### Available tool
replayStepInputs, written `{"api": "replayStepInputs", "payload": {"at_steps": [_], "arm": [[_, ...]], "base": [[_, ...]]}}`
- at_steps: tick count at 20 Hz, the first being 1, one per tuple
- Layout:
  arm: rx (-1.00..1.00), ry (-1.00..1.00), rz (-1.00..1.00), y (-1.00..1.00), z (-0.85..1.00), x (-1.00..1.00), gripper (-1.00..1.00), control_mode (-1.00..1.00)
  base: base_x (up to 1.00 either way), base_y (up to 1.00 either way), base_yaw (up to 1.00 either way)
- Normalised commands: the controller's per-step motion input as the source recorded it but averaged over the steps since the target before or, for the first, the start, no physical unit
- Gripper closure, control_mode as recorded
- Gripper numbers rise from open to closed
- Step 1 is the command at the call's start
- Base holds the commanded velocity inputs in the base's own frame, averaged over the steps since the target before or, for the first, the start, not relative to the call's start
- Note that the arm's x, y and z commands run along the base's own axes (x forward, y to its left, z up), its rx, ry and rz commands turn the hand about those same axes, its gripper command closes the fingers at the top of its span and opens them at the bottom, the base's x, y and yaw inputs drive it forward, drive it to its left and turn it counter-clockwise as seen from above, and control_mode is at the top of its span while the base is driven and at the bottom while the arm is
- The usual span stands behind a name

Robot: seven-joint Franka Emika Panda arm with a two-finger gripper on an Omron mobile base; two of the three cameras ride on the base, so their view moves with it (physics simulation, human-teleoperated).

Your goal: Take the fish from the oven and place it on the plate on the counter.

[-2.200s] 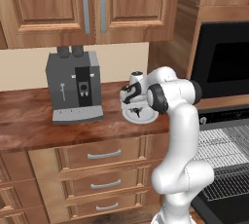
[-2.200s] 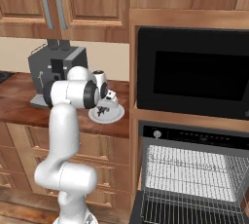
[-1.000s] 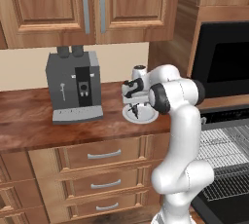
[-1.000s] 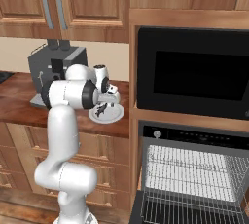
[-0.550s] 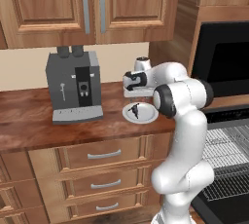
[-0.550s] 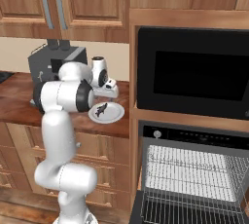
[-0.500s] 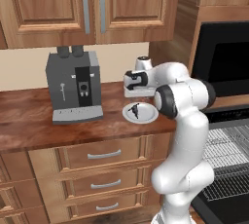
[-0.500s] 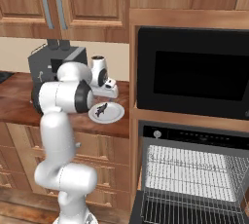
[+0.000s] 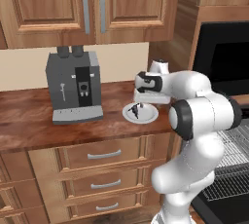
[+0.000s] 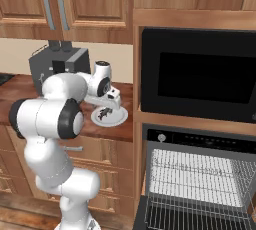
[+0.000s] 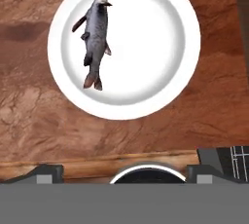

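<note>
Hand view shows the slender grey fish [image 11: 96,35] lying loose in the upper left of the round white plate [image 11: 165,86] on the reddish-brown counter [image 11: 204,116]. My gripper [image 9: 140,100] hangs above with fingers spread, empty. Placing looks done; next I only need to back away.

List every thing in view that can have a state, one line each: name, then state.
fish: lying flat on the plate, off to one side of its middle, free of the gripper.
plate: flat on the counter, holding the fish.
gripper: open, above the plate, holding nothing.
oven: door open, wire rack bare.
counter: carries the plate and the coffee machine.
coffee machine: upright, left of the plate.
drawers: shut.
</note>
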Motion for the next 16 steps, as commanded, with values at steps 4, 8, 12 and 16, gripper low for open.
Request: {"api": "replayStepInputs", "payload": {"at_steps": [4,8,12,16], "arm": [[0.08,0.0,-0.01,-0.17,0.14,-1.0,-1.0,-1.0],[0.02,-0.03,0.0,-0.02,0.21,-1.0,-1.0,-1.0],[0.0,-0.05,0.0,0.0,0.37,-1.0,-1.0,-1.0],[0.0,-0.14,0.01,0.07,0.67,-0.97,-1.0,-1.0]], "base": [[0.0,0.0,0.0],[0.0,0.0,0.0],[0.0,0.0,0.0],[0.0,0.0,0.0]]}}
